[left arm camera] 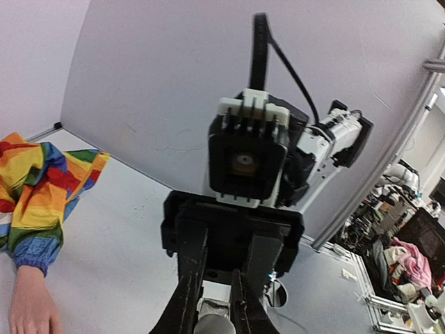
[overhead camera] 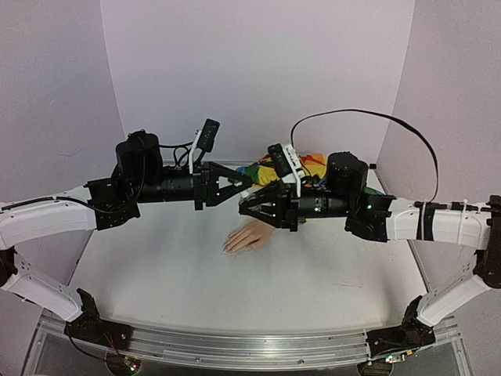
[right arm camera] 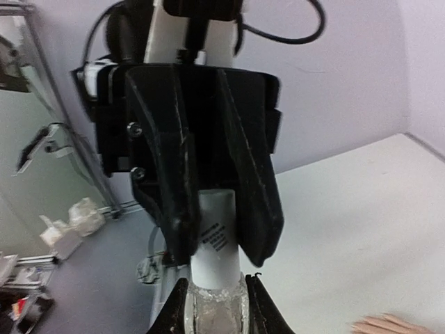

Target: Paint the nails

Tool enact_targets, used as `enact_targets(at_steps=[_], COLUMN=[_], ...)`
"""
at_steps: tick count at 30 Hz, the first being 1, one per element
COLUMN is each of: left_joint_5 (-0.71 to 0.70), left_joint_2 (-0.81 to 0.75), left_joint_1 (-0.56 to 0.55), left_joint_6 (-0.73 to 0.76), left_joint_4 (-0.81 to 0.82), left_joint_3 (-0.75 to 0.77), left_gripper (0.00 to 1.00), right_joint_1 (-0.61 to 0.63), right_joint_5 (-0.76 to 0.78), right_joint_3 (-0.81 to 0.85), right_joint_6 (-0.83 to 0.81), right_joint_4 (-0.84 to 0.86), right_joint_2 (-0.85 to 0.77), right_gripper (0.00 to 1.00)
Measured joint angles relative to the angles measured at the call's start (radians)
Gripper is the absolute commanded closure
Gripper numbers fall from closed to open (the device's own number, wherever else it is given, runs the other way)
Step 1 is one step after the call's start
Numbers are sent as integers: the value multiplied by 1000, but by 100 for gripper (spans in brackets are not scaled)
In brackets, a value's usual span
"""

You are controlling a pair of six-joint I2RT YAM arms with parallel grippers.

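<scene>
The peach mannequin hand [overhead camera: 249, 237] lies palm down mid-table, its rainbow sleeve [overhead camera: 264, 171] running to the back. Its nails at the fingertips [overhead camera: 228, 248] are too small to make out. The hand also shows in the left wrist view [left arm camera: 28, 306] and its fingertips in the right wrist view [right arm camera: 389, 325]. Both grippers meet nose to nose above the hand. My right gripper [right arm camera: 215, 300] is shut on a small clear glittery bottle [right arm camera: 217, 313]. My left gripper [left arm camera: 212, 321] is shut on the bottle's white cap [right arm camera: 219, 236]. In the top view the left gripper [overhead camera: 246, 184] and right gripper [overhead camera: 244, 208] hide the bottle.
The white table [overhead camera: 180, 290] is walled by lilac panels at the back and sides. An aluminium rail [overhead camera: 250, 345] runs along the near edge. A black cable [overhead camera: 368, 117] loops above the right arm.
</scene>
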Motion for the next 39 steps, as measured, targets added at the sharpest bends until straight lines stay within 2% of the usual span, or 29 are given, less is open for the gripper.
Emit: enact_targets(at_steps=[2,6,8,10,12,15,21,24,35,39], left_joint_5=[-67,-201,-245,-291,-311,-294,-261,-252,-233,-217], left_joint_2=[4,9,13,18,21,21,21,17,-41,-40], left_joint_1=[5,10,9,13,17,6,9,23,105,118], left_joint_6=[-2,-21,-29,-30,-33,-34,-44,-66,-163,-187], left_joint_4=[-2,-23,-32,-38,-53,-79,-92,-100,-104,-105], left_joint_3=[-5,-10,-11,-11,-11,-11,-11,-11,-11,-10], left_gripper=[100,100,100,100,97,100,100,100,100,100], right_joint_1=[36,201,248,262,256,225,168,151,69,34], right_joint_5=[189,781,976,1104,1158,1137,871,792,742,603], right_joint_3=[-2,-3,1,6,6,6,5,-18,-134,-142], right_joint_6=[-45,-186,-248,-300,-327,-349,-330,-318,-276,-258], right_joint_4=[-36,-49,-30,-19,-23,-21,-35,-35,-48,-62], right_joint_2=[-12,0,29,67,90,96,67,32,-37,-55], right_gripper=[100,100,100,100,100,100,100,100,100,100])
